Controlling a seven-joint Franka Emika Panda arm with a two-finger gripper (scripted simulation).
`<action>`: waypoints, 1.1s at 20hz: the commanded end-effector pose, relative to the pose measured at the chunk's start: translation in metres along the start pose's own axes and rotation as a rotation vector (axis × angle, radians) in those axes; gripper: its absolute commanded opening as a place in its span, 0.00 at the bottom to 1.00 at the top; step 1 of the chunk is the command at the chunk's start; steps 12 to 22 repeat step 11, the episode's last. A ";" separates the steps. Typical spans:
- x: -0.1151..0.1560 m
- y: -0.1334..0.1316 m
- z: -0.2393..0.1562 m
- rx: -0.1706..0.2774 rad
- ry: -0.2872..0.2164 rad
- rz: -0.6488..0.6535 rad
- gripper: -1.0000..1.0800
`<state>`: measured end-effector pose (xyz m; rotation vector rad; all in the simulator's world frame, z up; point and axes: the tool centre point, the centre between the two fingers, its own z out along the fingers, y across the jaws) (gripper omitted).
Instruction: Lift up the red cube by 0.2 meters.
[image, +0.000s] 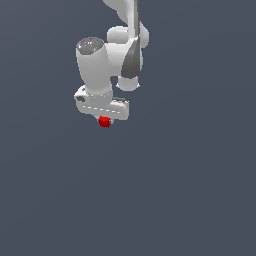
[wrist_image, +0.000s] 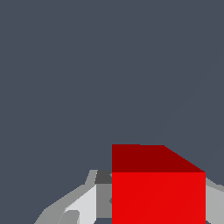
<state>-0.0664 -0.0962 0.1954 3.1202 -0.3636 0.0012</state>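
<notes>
The red cube (image: 104, 121) is tiny and plain, and sits right under the white hand of my gripper (image: 105, 119) in the exterior view. In the wrist view the red cube (wrist_image: 158, 192) fills the space between the two grey fingers (wrist_image: 85, 205), which press against its sides. The gripper is shut on the cube. The fingertips are hidden behind the hand in the exterior view. No shadow or contact with the floor shows, so I cannot tell the cube's height above it.
The plain dark grey-blue floor (image: 190, 190) surrounds the arm on all sides. The white arm links (image: 115, 55) rise toward the top of the exterior view. No other objects show.
</notes>
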 end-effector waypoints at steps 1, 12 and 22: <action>0.000 0.000 -0.015 0.000 -0.001 0.000 0.00; 0.002 -0.001 -0.035 0.000 -0.001 -0.001 0.00; 0.002 -0.001 -0.035 0.000 -0.001 -0.001 0.00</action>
